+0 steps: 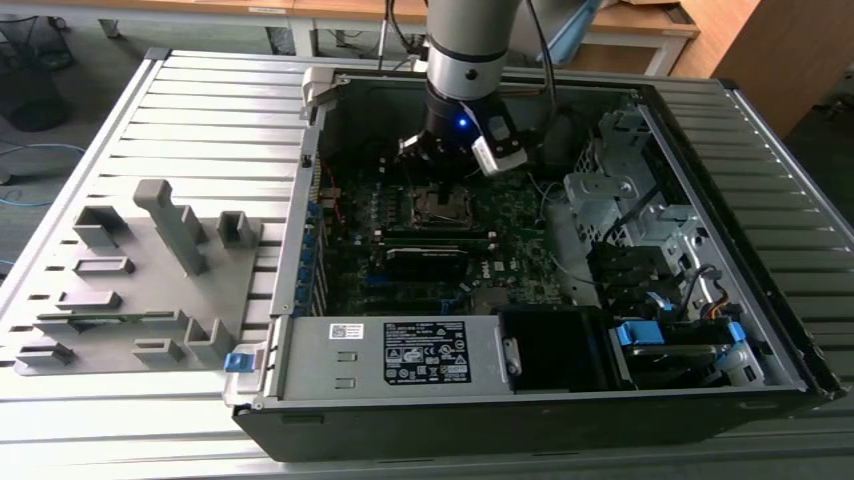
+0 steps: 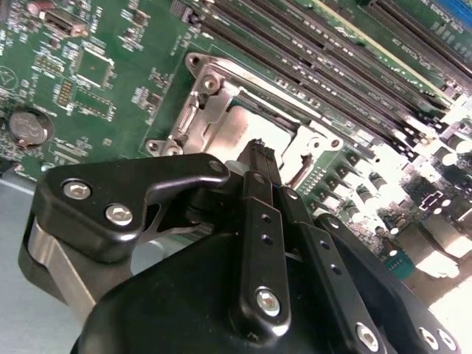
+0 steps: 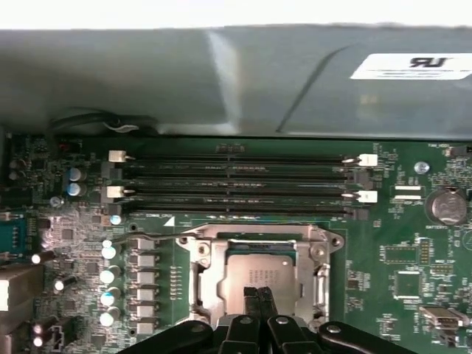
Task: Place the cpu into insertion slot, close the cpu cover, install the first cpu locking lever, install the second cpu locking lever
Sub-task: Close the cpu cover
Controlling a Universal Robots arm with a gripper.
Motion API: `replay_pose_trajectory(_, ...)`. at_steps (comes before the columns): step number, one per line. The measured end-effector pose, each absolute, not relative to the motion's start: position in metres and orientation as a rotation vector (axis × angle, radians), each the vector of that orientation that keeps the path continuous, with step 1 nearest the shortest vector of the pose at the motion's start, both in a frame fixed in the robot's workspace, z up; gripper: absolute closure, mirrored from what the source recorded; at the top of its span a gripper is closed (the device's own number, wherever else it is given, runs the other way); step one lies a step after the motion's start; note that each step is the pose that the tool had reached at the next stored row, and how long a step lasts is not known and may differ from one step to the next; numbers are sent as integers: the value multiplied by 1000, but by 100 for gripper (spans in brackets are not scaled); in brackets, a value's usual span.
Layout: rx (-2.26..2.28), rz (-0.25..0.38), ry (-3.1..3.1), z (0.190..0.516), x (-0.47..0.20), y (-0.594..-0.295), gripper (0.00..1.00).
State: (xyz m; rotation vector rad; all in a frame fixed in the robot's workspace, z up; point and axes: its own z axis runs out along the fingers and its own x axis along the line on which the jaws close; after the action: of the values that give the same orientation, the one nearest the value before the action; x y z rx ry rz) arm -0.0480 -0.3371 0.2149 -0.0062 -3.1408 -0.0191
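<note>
Small square silver-grey metal cpu [image 3: 259, 271] sits in the silver-rimmed insertion slot [image 3: 202, 289] on a green circuit board [image 3: 398, 243], framed by the thin silvery cpu cover [image 3: 254, 236]. Black jaws, pressed together and empty, hang just over it.

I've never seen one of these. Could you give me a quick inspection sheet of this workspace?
Surface: slatted metal table bearing an open computer case.
Job's things: cpu sits in the insertion slot; cpu cover lies down around it.
Clutter: grey fixture tray, on the exterior view's left of the case.
Grippers: gripper low over the cpu cover, fingers shut.
Cables: wire bundles inside the case; blue cable on the floor.
Surroundings: wooden desks, black wire bin.
</note>
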Motion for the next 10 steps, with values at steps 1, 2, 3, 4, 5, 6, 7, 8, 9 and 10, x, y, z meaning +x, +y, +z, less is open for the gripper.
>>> replay_pose_trajectory(1,-8,-19,-3141,215,-50,-337,90)
replay_pose_trajectory(2,-10,-19,-3141,215,-53,-337,90)
replay_pose_trajectory(3,-13,-19,-3141,214,-55,-337,90)
replay_pose_trajectory(4,-15,-19,-3141,214,-57,-337,90)
replay_pose_trajectory(5,-17,-19,-3141,214,-60,-337,90)
replay_pose_trajectory(6,-20,-19,-3141,213,-62,-337,90)
replay_pose_trajectory(7,-24,-19,-3141,212,-65,-337,90)
replay_pose_trajectory(8,-27,-19,-3141,211,-68,-337,90)
replay_pose_trajectory(9,-30,-19,-3141,210,-70,-337,90)
replay_pose_trajectory(10,-32,-19,-3141,210,-71,-337,90)
